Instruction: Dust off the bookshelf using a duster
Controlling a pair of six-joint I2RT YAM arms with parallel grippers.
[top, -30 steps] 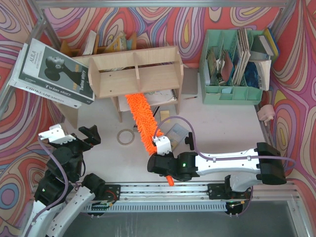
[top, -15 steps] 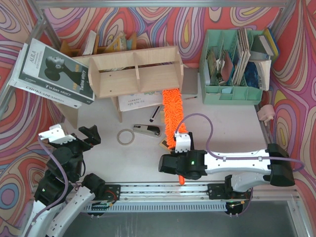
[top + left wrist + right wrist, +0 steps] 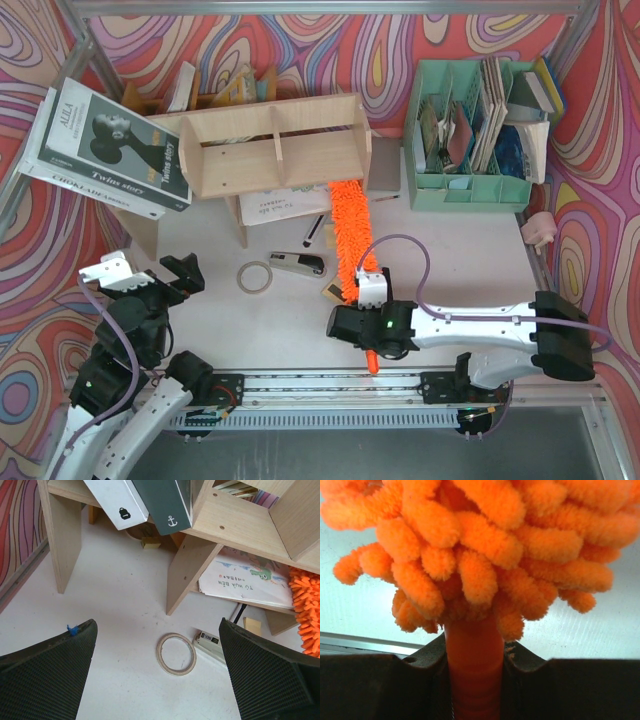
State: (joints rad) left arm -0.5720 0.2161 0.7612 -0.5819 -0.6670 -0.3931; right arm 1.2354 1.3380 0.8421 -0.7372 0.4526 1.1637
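Note:
The bookshelf is a light plywood unit at the back centre; its lower edge and legs also fill the top of the left wrist view. The orange fluffy duster runs from my right gripper up under the shelf's right end, its tip hidden beneath the lower board. My right gripper is shut on the duster's orange handle, with the fluffy head filling the view above the jaws. The duster's edge shows at far right. My left gripper hangs open at the near left, holding nothing.
A mint-green organiser with books stands at the back right. Large books lean against the shelf's left end. A tape ring, a stapler and a small wooden block lie in front. A picture book lies under the shelf.
The right arm swept the duster from under the shelf's middle to its right end, uncovering the stapler. The left arm has not moved.

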